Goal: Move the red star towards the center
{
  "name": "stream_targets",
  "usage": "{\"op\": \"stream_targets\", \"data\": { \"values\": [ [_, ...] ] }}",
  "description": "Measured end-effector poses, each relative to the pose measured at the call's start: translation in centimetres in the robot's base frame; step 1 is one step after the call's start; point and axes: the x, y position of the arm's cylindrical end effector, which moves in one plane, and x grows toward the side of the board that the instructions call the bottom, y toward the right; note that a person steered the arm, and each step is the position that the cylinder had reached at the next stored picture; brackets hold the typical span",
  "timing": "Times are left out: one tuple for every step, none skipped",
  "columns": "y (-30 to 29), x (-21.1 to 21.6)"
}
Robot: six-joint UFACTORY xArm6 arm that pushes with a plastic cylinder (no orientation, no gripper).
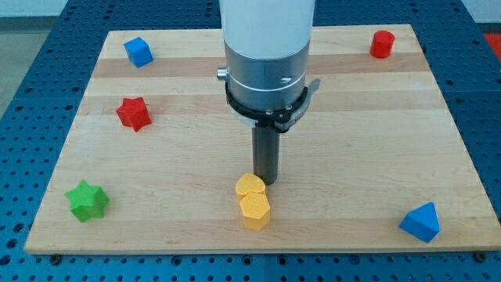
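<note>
The red star (134, 113) lies on the wooden board (376, 141) at the view's left, a little above mid-height. My tip (266, 182) is near the board's lower middle, far to the right of the red star. It stands right behind the yellow block (252, 200), touching or nearly touching its upper right edge. The rod hangs from the white and grey arm at the view's top centre.
A blue cube (138, 52) sits at the top left. A red cylinder-like block (381, 44) sits at the top right. A green star (87, 200) lies at the bottom left. A blue block (421, 222) lies at the bottom right.
</note>
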Motion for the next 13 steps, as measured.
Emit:
{"op": "stream_targets", "data": {
  "values": [
    [0.0, -0.2],
    [-0.6, -4.0],
    [-2.8, -9.8],
    [-5.6, -15.5],
    [-10.4, -19.4],
    [-15.6, -22.2],
    [-18.8, -22.3],
    [-20.1, -22.3],
    [-22.7, -21.5],
    [-25.7, -21.2],
    [-27.9, -18.0],
    [-26.7, -13.6],
    [-24.5, -11.9]
  ]
}}
